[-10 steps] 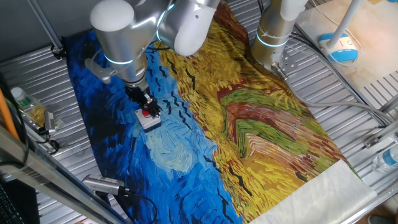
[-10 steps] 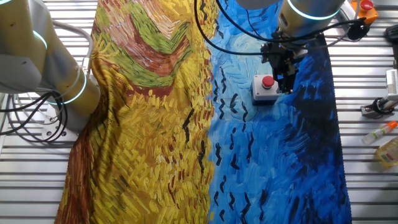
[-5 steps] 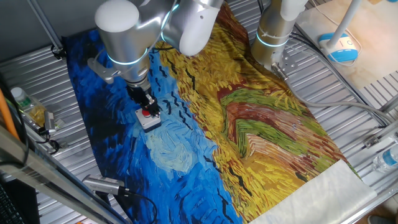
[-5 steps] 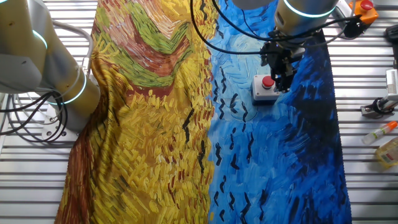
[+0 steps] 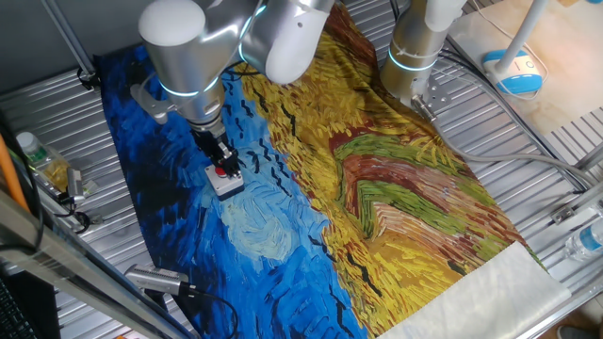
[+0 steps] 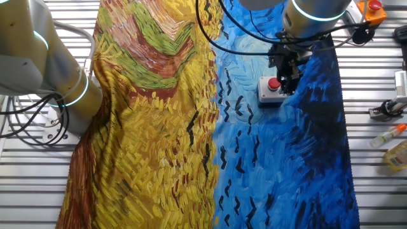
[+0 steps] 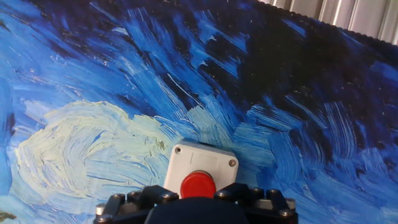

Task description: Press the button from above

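- Here, going left to right in one fixed view, a clear bottle [image 5: 31, 155] with a green cap lies on the ribbed metal table [image 5: 57, 99], just off the cloth's edge.
- Next, the painted cloth [image 5: 396, 188] covers most of the table: dark and pale blue on its left half, yellow, green and rust on the right.
- The button [image 5: 223, 175], a red cap on a light grey square box, sits on the blue part beside a pale swirl.
- The claw [image 5: 222, 156] hangs right over the button, at its red cap; the thick silver arm above it blocks the cloth behind.
- In the hand view the button [image 7: 198, 184] shows at the bottom edge, partly cut off by the dark claw body; whether the claw is wide or narrow I cannot tell.
- Further right, a second arm's base [image 5: 415, 56] with a glowing ring stands at the cloth's far edge, cables trailing from it.
- At the far right, another bottle [image 5: 586, 241] lies on the slats.
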{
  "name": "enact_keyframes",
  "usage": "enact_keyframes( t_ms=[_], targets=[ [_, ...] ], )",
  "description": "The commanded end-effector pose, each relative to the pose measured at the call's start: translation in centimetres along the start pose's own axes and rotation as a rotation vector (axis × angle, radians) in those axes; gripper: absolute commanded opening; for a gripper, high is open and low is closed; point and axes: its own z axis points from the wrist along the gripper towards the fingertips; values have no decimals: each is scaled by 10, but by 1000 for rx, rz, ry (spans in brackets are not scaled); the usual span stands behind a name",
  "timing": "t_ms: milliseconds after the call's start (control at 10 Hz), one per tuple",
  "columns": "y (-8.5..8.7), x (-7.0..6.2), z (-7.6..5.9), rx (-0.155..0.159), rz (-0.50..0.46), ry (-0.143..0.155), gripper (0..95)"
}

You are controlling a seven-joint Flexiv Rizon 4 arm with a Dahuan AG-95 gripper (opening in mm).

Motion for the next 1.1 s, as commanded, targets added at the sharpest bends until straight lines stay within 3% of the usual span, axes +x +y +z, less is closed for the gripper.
enact_keyframes(
  t_ms=[100, 1100],
  targets=[
    [0, 0, -1, -1, -1, 0, 760],
    [0, 0, -1, -5, -12, -3, 760]
  ],
)
